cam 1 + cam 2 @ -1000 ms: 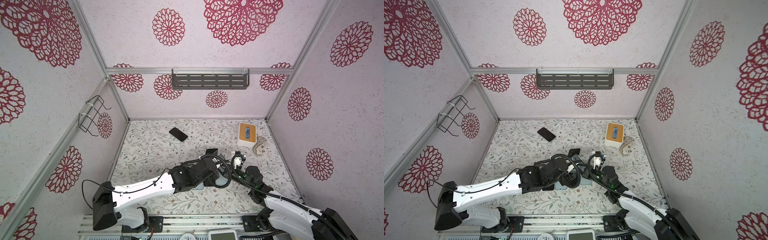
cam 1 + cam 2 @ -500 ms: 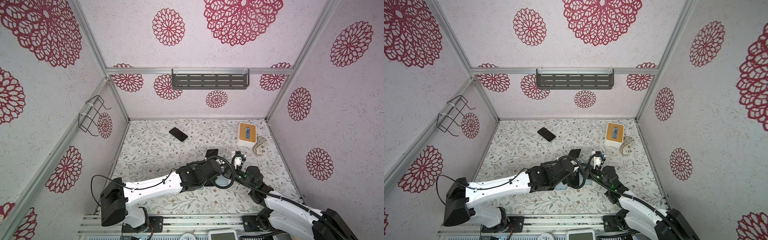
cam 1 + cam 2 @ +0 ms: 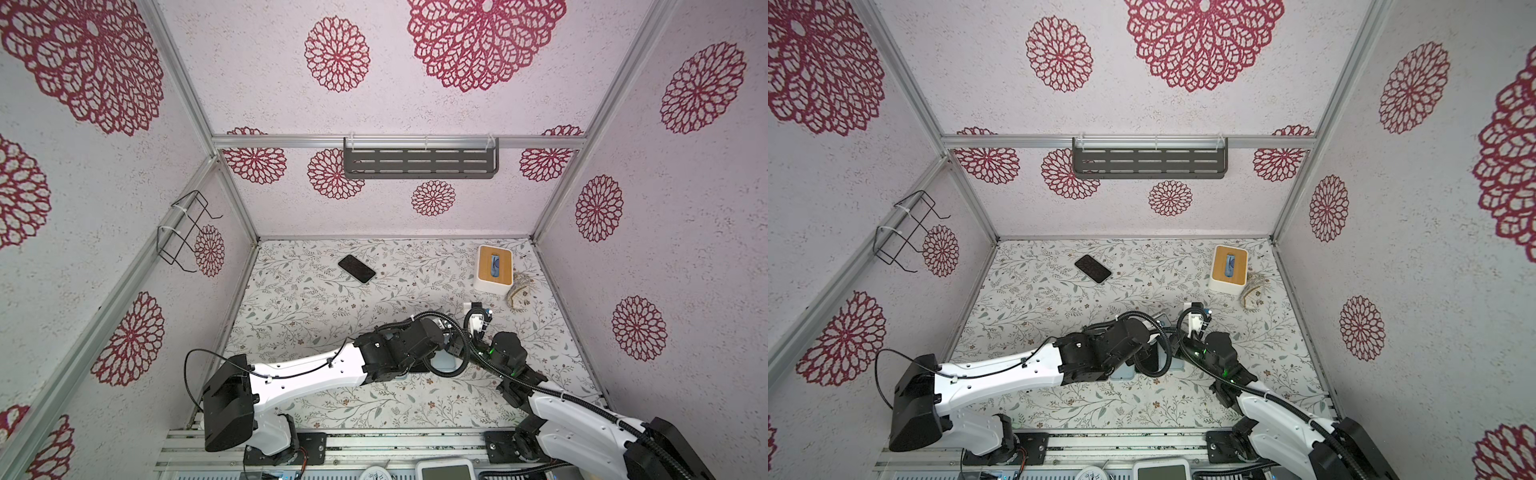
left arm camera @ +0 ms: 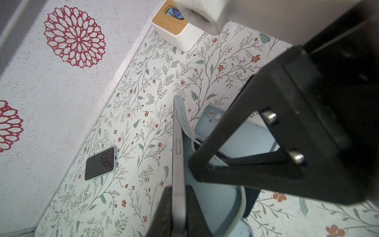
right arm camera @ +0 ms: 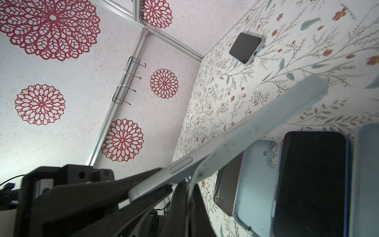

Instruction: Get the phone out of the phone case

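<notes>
In the left wrist view the phone [image 4: 177, 153] stands edge-on, a slim silver bar. My left gripper [image 4: 178, 191] is shut on its bare end, one dark finger [image 4: 164, 207] on each face. The pale blue phone case [image 4: 182, 115] has peeled away from the phone's near part. In the right wrist view the phone [image 5: 164, 176] slants upward, its far end inside the case [image 5: 276, 110]. My right gripper [image 5: 190, 190] is shut on the case's thin loose rim. In both top views the arms' wrists [image 3: 407, 340] [image 3: 1217, 345] meet at the table's middle and hide the jaws.
Under the grippers lie a grey phone [image 5: 227, 184], an empty pale blue case [image 5: 258, 184] and a dark phone in a blue case [image 5: 311, 184]. A cased phone [image 3: 356, 269] lies at the back. A wood-lidded white box [image 3: 493, 264] stands at the back right.
My left gripper has shut on the phone's bare end and its arm has shifted slightly to the right. The right gripper has stayed shut on the case.
</notes>
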### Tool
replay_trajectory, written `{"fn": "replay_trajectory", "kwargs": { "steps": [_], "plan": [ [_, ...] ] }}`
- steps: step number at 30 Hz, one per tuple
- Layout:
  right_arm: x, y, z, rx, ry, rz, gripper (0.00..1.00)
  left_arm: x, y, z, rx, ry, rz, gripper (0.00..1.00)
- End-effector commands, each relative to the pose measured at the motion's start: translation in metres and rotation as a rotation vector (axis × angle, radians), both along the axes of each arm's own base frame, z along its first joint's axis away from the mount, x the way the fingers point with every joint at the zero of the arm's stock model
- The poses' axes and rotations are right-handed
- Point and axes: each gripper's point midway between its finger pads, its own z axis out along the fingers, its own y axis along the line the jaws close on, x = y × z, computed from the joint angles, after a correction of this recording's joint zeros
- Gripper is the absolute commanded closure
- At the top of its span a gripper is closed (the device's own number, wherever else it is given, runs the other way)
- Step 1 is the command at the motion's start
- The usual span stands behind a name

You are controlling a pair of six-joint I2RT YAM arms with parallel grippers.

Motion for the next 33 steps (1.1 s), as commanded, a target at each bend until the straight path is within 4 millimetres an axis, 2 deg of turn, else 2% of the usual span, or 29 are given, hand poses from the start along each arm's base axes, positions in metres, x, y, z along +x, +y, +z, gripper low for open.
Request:
{"fn": "replay_trajectory", "kwargs": {
  "steps": [1,5,9,12,17,24,27,31,33],
  "plan": [
    [-0.002,0.001,0.050,0.109,-0.135,0.013,1.00,-0.006,-0.010,0.012,-0.078,-0.004,-0.035,0.92],
    [-0.001,0.001,0.049,0.107,-0.130,0.012,1.00,-0.007,-0.008,0.013,-0.094,-0.002,-0.036,0.99],
    [-0.001,0.001,0.044,0.092,-0.119,0.010,1.00,-0.002,0.001,0.018,-0.093,-0.037,0.006,1.00],
    [0.000,0.000,0.031,0.054,-0.086,0.004,1.00,0.007,0.016,0.030,-0.091,-0.093,0.071,1.00],
    [0.002,-0.001,0.006,-0.004,-0.027,-0.008,1.00,0.016,0.041,0.061,-0.116,-0.177,0.131,1.00],
    [0.010,-0.006,-0.021,-0.079,0.027,-0.038,1.00,0.020,0.081,0.092,-0.119,-0.256,0.202,1.00],
    [0.018,-0.005,-0.023,-0.118,0.024,-0.029,1.00,0.024,0.109,0.086,-0.074,-0.265,0.276,1.00],
    [0.033,0.003,-0.030,-0.235,0.034,0.017,1.00,0.032,0.146,0.065,-0.025,-0.250,0.380,1.00],
    [0.040,0.010,-0.033,-0.251,0.045,0.049,1.00,0.037,0.158,0.056,-0.019,-0.242,0.412,1.00]
  ]
}}
